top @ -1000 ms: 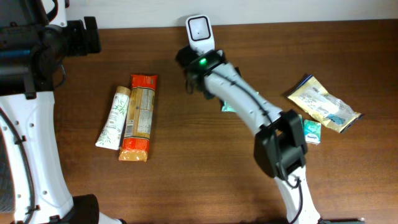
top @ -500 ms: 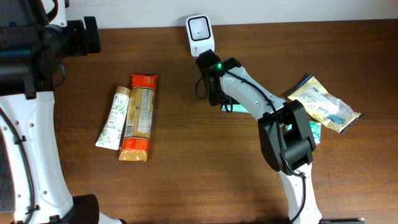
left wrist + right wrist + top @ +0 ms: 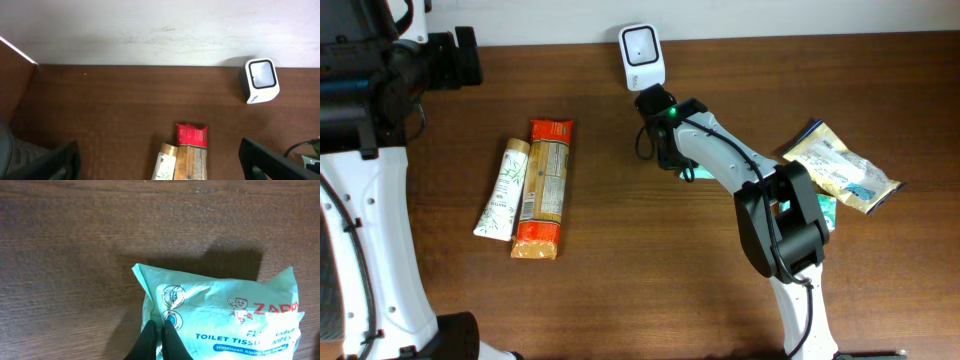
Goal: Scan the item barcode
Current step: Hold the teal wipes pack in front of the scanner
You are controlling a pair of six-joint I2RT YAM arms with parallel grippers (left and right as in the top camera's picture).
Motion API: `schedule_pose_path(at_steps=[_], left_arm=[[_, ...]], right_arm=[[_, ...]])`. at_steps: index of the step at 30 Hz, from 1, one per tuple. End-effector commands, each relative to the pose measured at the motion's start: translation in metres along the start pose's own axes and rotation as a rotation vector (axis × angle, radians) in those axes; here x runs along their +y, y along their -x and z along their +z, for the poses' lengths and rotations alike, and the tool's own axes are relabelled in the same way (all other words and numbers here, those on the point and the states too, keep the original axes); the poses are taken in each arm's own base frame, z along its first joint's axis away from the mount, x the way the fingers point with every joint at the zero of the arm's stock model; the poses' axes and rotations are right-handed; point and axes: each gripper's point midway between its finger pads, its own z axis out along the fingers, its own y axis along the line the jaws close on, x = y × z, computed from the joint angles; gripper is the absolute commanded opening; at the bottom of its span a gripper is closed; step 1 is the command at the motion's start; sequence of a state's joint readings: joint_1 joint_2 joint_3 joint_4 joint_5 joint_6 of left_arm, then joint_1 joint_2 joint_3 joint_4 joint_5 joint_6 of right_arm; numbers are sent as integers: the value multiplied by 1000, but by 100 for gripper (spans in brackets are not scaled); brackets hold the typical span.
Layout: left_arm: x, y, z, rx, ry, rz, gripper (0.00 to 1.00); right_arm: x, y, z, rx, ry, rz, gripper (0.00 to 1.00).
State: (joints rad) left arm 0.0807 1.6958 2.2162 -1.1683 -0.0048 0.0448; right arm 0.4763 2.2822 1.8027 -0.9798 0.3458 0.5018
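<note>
Dark brown wood-grain table (image 3: 600,260) runs up to a pale wall (image 3: 150,30) at the far edge. A white barcode scanner (image 3: 642,52) stands against that edge, its window facing up and forward.

Just in front of the scanner, the right arm reaches across from the near right. Its right claw (image 3: 157,332) is pressed together, with the black fingertips (image 3: 149,334) meeting on the left part of a teal toilet tissue packet (image 3: 225,315). Whether they have caught a fold of the wrapper I cannot tell. The packet lies flat on the table, printed side up. From overhead only its teal edge shows beside the claw, near the scanner but not under its window.

The left claw (image 3: 468,57) hangs spread wide at the far left, holding nothing.

Left of centre lie a white-and-green tube (image 3: 502,188) and an orange-wrapped bar (image 3: 542,188), side by side and touching. At the right, a yellow-and-blue pouch (image 3: 840,165) rests near a second teal packet (image 3: 823,212), which sits beside the arm's elbow.
</note>
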Motion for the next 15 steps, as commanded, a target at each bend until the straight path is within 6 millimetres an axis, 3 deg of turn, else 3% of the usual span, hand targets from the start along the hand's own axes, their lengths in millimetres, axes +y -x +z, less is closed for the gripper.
schedule_pose_path(at_steps=[1, 3, 5, 7, 15], left_arm=[[1, 4, -6, -17, 4, 12, 99], [1, 4, -6, -17, 4, 12, 99], [1, 4, -6, -17, 4, 12, 99], [1, 4, -6, -17, 4, 11, 99], [1, 4, -6, -17, 4, 12, 99]], right_arm=[[5, -13, 13, 73, 17, -96, 9], [3, -6, 4, 60, 14, -182, 47], [-2, 3, -9, 51, -4, -252, 59], [-3, 2, -11, 56, -5, -279, 60], [-21, -38, 31, 188, -80, -306, 53]])
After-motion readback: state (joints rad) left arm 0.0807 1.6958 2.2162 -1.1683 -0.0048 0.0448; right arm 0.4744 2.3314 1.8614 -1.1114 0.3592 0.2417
